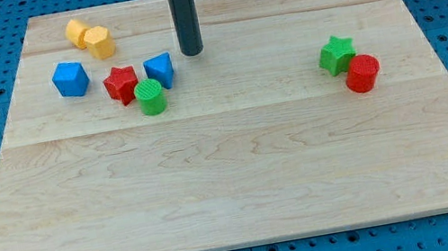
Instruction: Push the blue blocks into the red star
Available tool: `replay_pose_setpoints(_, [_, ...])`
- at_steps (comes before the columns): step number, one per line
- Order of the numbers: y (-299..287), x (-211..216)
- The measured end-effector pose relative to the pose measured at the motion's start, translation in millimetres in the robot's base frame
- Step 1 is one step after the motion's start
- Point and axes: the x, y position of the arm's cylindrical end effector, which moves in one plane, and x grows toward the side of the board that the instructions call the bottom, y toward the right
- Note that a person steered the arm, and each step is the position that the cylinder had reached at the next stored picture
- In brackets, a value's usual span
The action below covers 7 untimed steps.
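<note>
Pale wooden board (234,187), its near half bare, seen from the view's bottom. The red plastic star block (120,83) lies in the upper left, touching a green plastic cylinder (151,97) at its 4 o'clock. The blue plastic wedge-like block (160,69) sits just beside the star at its 3 o'clock; the blue plastic cube (70,79) stands near, at its 9 o'clock. My tip (193,53), a bare rod holding nothing, rests at the wedge's 2 o'clock, apart from it. A push toward 8 o'clock would likely close the wedge onto the star
</note>
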Motion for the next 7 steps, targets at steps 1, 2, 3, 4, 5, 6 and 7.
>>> replay_pose_setpoints(1, [-44.9,22.3])
replay_pose_setpoints(2, [-54.2,22.4])
replay_pose_setpoints(3, [-44.1,-24.3])
replay_pose_setpoints(4, [-133.5,-29.6])
replay_pose_setpoints(5, [-179.3,-26.5])
replay_pose_setpoints(6, [-179.6,-7.9])
replay_pose_setpoints(7, [-162.8,19.4])
